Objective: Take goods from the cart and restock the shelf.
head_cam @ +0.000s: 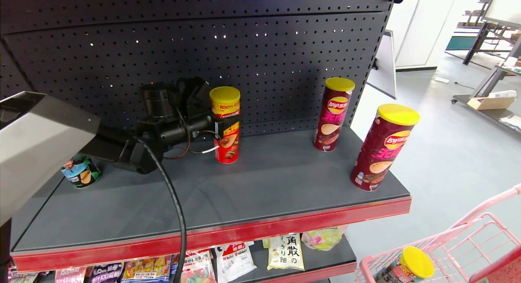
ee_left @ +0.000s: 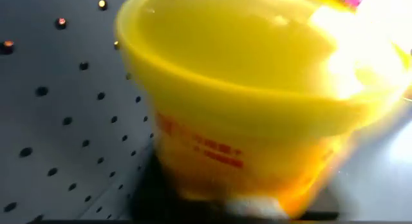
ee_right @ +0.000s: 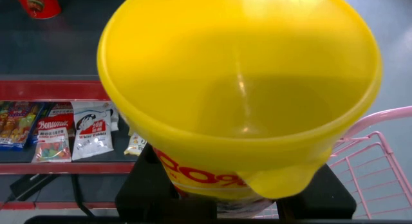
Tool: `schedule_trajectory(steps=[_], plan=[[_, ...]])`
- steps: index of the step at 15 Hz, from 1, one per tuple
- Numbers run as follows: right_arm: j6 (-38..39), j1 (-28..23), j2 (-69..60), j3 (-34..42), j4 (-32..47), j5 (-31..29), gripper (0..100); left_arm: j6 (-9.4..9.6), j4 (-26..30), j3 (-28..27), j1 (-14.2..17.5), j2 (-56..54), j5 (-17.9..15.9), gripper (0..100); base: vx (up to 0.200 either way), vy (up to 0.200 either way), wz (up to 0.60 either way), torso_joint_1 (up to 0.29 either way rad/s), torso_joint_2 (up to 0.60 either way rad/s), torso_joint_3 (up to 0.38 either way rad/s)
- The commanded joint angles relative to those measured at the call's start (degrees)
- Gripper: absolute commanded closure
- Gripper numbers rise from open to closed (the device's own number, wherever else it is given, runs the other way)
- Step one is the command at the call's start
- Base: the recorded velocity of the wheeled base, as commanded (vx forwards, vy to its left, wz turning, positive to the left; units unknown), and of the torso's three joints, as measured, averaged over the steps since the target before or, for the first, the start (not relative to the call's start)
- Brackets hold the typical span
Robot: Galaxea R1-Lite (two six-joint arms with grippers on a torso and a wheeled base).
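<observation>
At the far left of the shelf (head_cam: 244, 185) a small blue-and-green can (head_cam: 81, 172) stands partly hidden under the left arm. The left tool (head_cam: 226, 127) is clamped round the middle of a red crisp can (head_cam: 226, 148). This can stands upright on the shelf board, near the pegboard (head_cam: 264, 71) at the back. The left wrist view shows the can's yellow lid (ee_left: 257, 89) from close above, with the pegboard holes (ee_left: 58, 121) just beside it and a dark finger (ee_left: 149, 188) against the can's side.

Further right, well apart from that can, a far maroon can (head_cam: 333, 114) and a near maroon can (head_cam: 384, 146) stand upright. The near one is at the shelf's right front corner.

At the lower right is the pink cart (head_cam: 480, 230), with a yellow-lidded can (head_cam: 416, 262) inside it. In the right wrist view the right tool (ee_right: 235, 198) is closed on this can (ee_right: 238, 89), with dark fingers (ee_right: 138, 192) pressed on either side below the lid. That view also takes in the cart's pink wire (ee_right: 386, 153) and the snack packets (ee_right: 90, 130) on the lower shelf. The head view shows those packets (head_cam: 285, 252) under the red front edge.
</observation>
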Motion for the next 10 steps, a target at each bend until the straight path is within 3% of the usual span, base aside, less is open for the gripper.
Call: schedule_trajectory(steps=[1,4,6,7,8,10], plan=[[-0.1,0.0,0.1,0.0,0.0,0.0,100,-0.91,0.1,1.4,0.1,-1.7,-1.5,100,0.0,0.0,0.0,0.0,0.0,0.0],[-0.1,0.0,0.2,-0.1,-0.1,0.0,100,-5.56,0.0,7.0,0.7,-7.7,-7.5,100,0.0,0.0,0.0,0.0,0.0,0.0],[-0.1,0.0,0.2,-0.1,-0.1,0.0,100,-5.39,-0.5,11.4,2.0,-11.0,-13.3,100,0.0,0.0,0.0,0.0,0.0,0.0],[-0.1,0.0,0.2,-0.1,-0.2,0.0,100,-4.77,-4.1,17.0,3.3,-13.5,-19.4,100,0.0,0.0,0.0,0.0,0.0,0.0],[-0.1,0.0,0.3,-0.2,-0.2,0.0,100,-4.68,-7.3,20.1,3.4,-14.4,-21.6,100,0.0,0.0,0.0,0.0,0.0,0.0],[-0.1,0.0,0.4,-0.4,-0.1,0.0,100,-4.6,-13.3,23.4,3.4,-14.1,-22.2,100,0.0,0.0,0.0,0.0,0.0,0.0]])
